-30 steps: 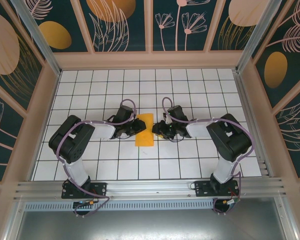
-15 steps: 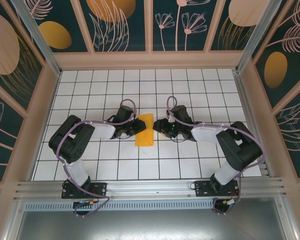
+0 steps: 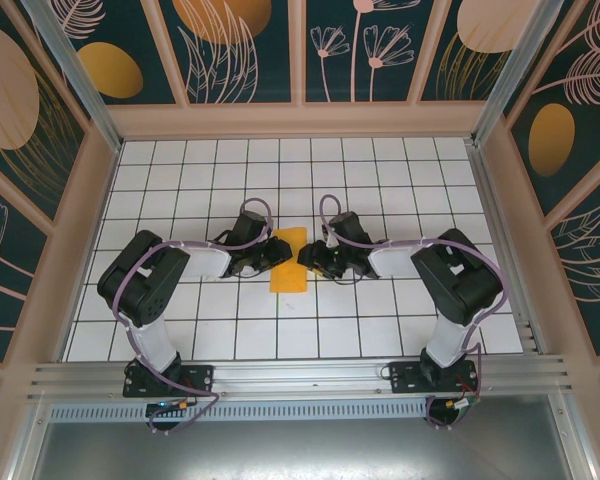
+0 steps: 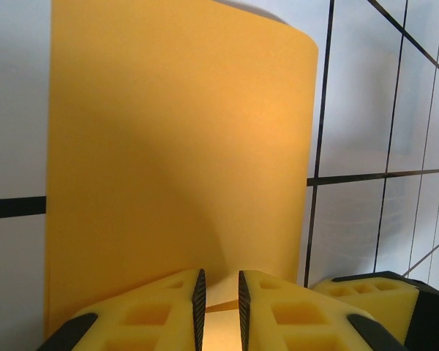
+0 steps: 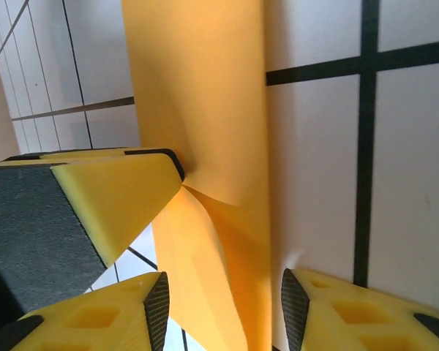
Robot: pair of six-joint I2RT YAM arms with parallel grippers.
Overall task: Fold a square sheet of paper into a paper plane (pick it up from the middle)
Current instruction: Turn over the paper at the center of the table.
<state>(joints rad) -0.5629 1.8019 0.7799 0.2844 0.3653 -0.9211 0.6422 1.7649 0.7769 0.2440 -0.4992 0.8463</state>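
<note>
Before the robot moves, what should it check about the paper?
1. Left tool pinches the folded orange-yellow paper sheet: ok.
2. Right tool stands open astride the sheet's edge: ok.
3. Fold lying flat: not ok, it bulges up by the tools.
4. Tools clear of each other: cannot tell, they are very close.
5. Sheet's edges lined up: cannot tell.

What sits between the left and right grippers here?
The square sheet of paper, folded narrow, between left gripper and right gripper; top external view.
</note>
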